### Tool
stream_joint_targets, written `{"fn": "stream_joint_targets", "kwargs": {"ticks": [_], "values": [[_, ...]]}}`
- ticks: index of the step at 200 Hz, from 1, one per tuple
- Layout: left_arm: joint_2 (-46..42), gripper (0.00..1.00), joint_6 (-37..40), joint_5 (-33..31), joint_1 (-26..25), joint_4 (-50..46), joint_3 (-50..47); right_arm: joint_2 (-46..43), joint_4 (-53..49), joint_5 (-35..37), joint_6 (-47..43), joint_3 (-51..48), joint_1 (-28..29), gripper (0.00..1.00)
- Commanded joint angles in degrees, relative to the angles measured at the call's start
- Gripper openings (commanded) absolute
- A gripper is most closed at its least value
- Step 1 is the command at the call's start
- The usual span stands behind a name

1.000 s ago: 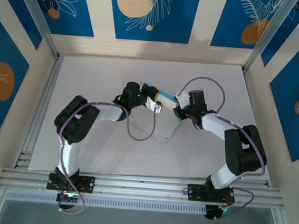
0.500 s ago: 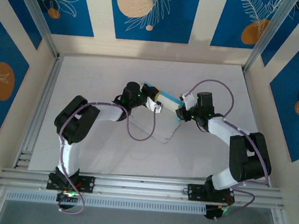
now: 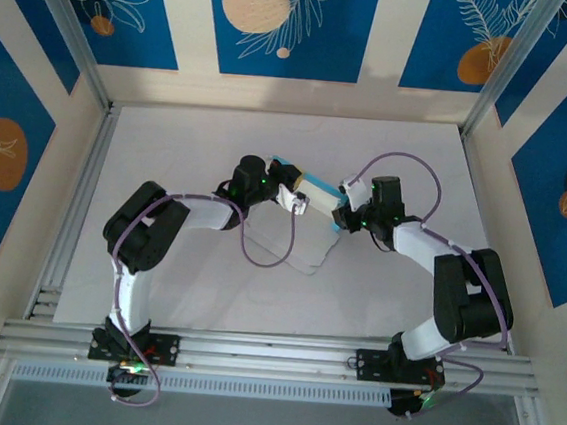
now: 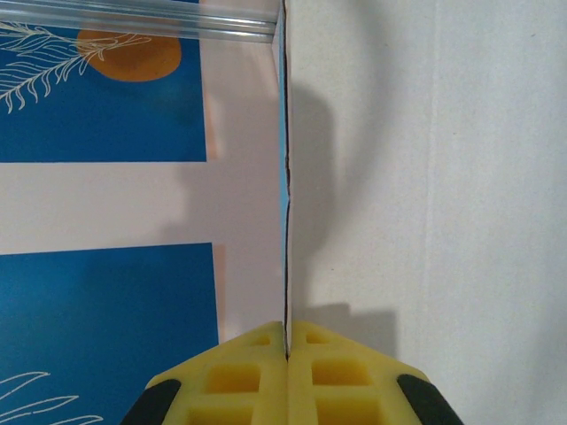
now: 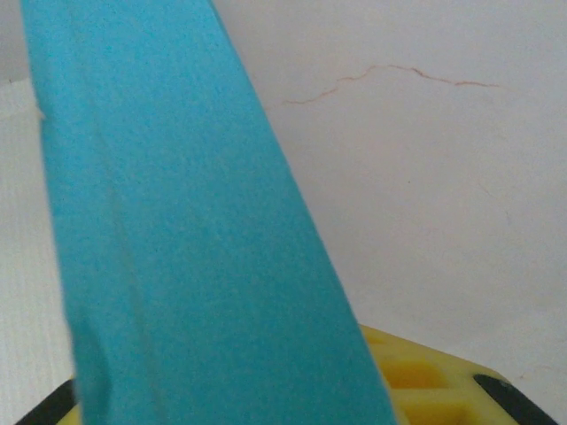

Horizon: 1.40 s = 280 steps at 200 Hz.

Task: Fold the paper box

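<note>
Item: thin light-blue-and-white card paper box (image 3: 318,186), above your white desk (image 3: 190,143). Your left jaws: clamped on its edge. Right jaws: at its far end, grip not discernible.

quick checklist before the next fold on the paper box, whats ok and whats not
1. Left gripper clamped on the box: ok, its pads are shut on the card's edge.
2. Right gripper gripping the blue panel: cannot tell, the panel hides the gap between the fingers.
3. Box spans between both grippers: ok, seen from the top camera.
4. Box fully folded: not ok, a white flap is spread out below the blue strip.
5. Left arm's cable free of the flap: cannot tell, its loop runs right along the flap's edge.
</note>
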Motion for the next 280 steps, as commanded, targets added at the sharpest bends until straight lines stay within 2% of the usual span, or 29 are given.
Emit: {"fn": "stream_joint_targets", "kwargs": {"ticks": [1, 33, 79, 104, 136, 179, 216, 280], "values": [[-0.2, 0.00, -1.2, 2.6, -0.7, -3.8, -0.2, 1.3, -1.1, 0.9, -0.5, -1.8, 0.8, 0.34], [0.0, 0.00, -1.2, 2.5, -0.6, -3.8, -0.2, 0.5, -0.3, 1.2, -0.1, -2.7, 1.0, 0.34], [0.0, 0.00, -1.2, 2.6, -0.7, -3.4, -0.3, 0.0, -0.8, 1.5, 1.1, -2.8, 1.2, 0.13], [0.0, 0.00, -1.2, 2.5, -0.8, -3.3, -0.4, 1.3, -1.5, 3.5, 2.9, -1.5, 1.7, 0.06], [-0.4, 0.00, -1.2, 1.9, -1.3, -3.4, -0.5, 3.9, -2.0, 10.9, 4.2, 0.3, 4.5, 0.00], [-1.3, 0.00, -2.8, -2.4, -3.0, -0.9, -1.5, 7.2, -1.8, 24.4, 8.1, 3.0, 7.6, 0.01], [-1.6, 0.00, -2.9, -9.4, -4.7, 3.1, -4.3, 11.6, -1.4, 33.3, 8.8, 6.4, 9.8, 0.00], [-2.3, 0.00, -3.2, -15.4, -9.2, 5.9, -7.8, 14.9, -1.5, 40.5, 9.7, 9.4, 10.4, 0.00]]}}
